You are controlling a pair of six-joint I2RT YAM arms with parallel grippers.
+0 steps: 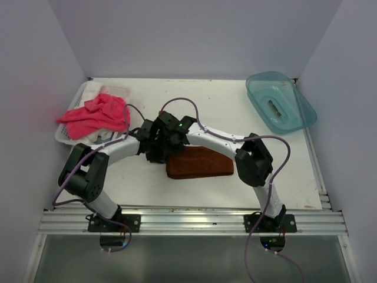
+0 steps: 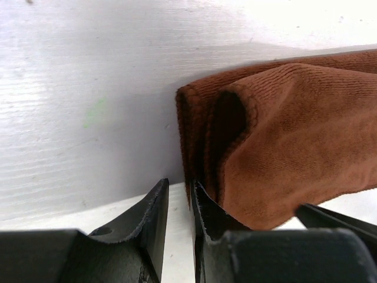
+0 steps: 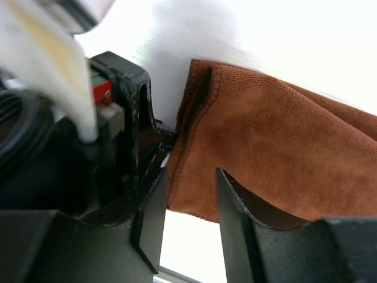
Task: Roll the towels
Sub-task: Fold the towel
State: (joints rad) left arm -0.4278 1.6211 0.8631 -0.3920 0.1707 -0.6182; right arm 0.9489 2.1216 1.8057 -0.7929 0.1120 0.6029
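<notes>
Your right gripper [image 3: 191, 177] is opening at one end of the brown towel [image 1: 200, 164]. Your left gripper [image 2: 179, 186] sits just beside it, jaws nearly closed on nothing.

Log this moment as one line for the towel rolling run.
brown towel: folded, mid-table | left gripper: at its left end, grip unclear | right gripper: same end, grip unclear | pink towel: crumpled on basket

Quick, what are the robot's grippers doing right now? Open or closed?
Left gripper: almost closed, nothing seen between its fingers; the brown towel is beside it.
Right gripper: opening at the brown towel's edge.
</notes>
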